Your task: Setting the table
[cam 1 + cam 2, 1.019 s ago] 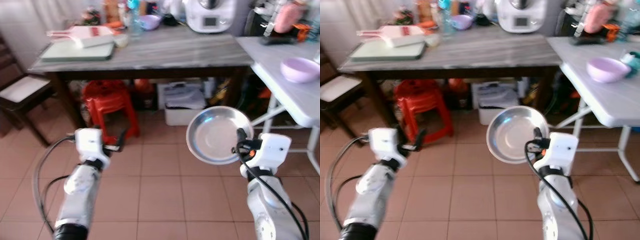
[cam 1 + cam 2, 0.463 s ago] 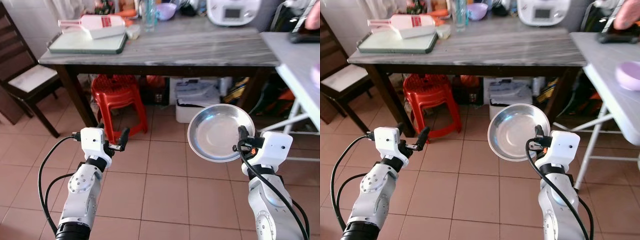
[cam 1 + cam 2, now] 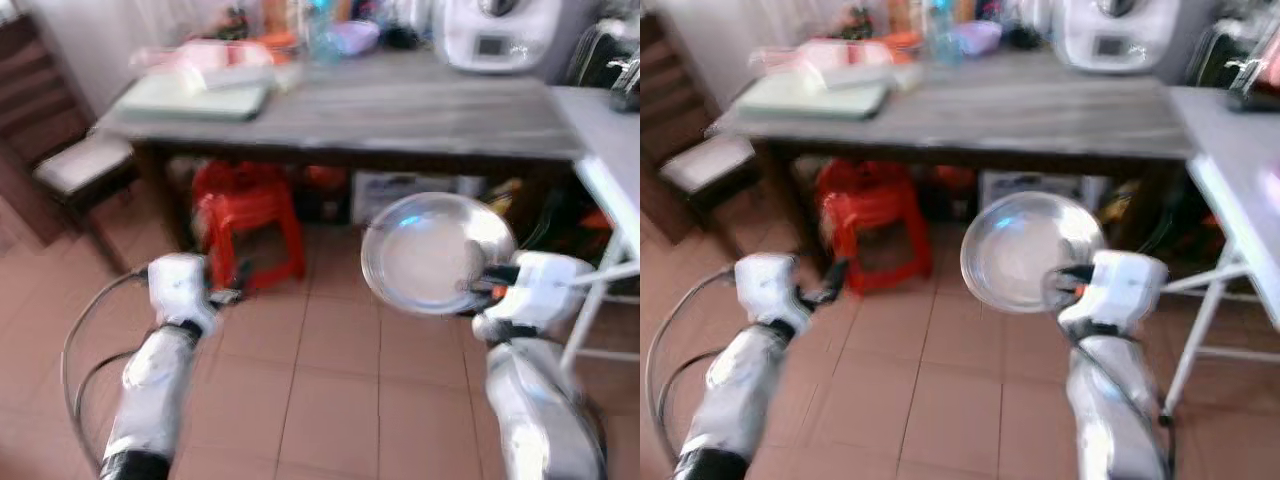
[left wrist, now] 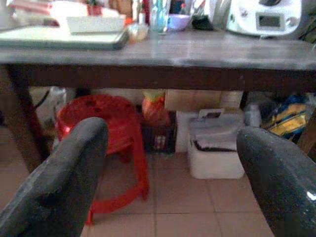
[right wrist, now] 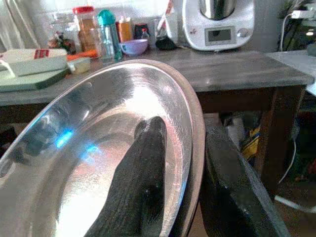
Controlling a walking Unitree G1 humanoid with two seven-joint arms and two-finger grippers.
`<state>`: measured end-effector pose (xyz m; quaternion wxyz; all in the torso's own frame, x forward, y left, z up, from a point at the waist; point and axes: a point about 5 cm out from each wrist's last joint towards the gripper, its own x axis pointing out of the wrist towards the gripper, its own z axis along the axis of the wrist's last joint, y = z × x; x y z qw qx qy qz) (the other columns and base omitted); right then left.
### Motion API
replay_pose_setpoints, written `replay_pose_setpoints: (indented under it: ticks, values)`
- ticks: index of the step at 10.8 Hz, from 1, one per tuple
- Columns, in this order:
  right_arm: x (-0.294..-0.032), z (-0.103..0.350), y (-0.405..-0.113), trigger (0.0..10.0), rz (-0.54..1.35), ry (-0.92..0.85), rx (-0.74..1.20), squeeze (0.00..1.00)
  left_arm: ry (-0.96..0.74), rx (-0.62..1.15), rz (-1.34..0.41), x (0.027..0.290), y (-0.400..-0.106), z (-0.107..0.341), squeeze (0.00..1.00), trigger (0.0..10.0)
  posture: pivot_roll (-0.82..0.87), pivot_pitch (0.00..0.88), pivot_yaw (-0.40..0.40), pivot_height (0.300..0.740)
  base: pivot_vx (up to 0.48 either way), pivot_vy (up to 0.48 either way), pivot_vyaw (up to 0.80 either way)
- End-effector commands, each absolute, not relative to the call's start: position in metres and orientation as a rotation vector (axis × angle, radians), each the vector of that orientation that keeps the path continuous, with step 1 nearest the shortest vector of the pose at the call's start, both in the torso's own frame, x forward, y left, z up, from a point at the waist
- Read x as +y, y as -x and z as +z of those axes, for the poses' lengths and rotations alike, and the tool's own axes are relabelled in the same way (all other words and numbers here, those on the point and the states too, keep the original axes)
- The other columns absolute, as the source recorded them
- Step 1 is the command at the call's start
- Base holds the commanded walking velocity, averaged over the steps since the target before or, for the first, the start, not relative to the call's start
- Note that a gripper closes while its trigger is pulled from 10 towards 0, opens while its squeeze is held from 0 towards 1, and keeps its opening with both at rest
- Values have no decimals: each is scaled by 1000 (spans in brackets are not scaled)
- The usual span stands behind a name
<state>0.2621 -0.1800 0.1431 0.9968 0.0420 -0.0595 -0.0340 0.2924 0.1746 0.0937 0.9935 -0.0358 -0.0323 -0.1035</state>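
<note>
A round steel plate (image 3: pixel 435 252) is held upright at chest height in front of me, its hollow side facing me. My right gripper (image 3: pixel 482 291) is shut on its rim (image 5: pixel 195 148): one finger (image 5: pixel 140 192) lies inside the dish, the other (image 5: pixel 232 197) behind it. My left gripper (image 3: pixel 226 292) hangs in the air at the left with nothing in it; its two fingers (image 4: pixel 59 187) stand wide apart. A long grey-topped table (image 3: pixel 400 105) stands ahead, beyond both grippers. The head views are blurred.
A red plastic stool (image 3: pixel 245 215) and a white bin (image 4: pixel 215 153) sit under the grey table. On top are a pale green tray (image 3: pixel 195 97), bottles, a lilac bowl (image 5: pixel 133 47) and a white kitchen machine (image 3: pixel 495 35). A white folding table (image 3: pixel 610 150) is at the right, a dark chair (image 3: pixel 80 165) at the left.
The whole picture has shifted and blurred, so the camera is moving. Both arms keep their pose, and the plate stays in the right gripper.
</note>
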Motion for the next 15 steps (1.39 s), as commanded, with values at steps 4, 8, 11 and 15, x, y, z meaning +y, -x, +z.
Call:
replay_pose_setpoints:
  ticks: [4, 8, 11, 15]
  values:
    - [-193, 144, -250, 10000, -115, -76, -135, 0, 64, -84, -261, 160, -272, 94, 0, 10000, -14, 29, 36, 740, 368, 0, 0]
    - [-194, 143, -251, 10000, -114, -80, -127, 0, 53, -59, -266, 160, -264, 89, 0, 10000, -11, 23, 31, 740, 368, 0, 0]
    - [-193, 144, -254, 10000, -111, -77, -133, 0, 67, -65, -277, 156, -268, 91, 0, 10000, -9, 19, 34, 740, 385, 0, 0]
    - [-191, 144, -255, 10000, -106, -74, -135, 0, 73, -58, -294, 153, -268, 91, 0, 10000, -11, 18, 39, 740, 402, 0, 0]
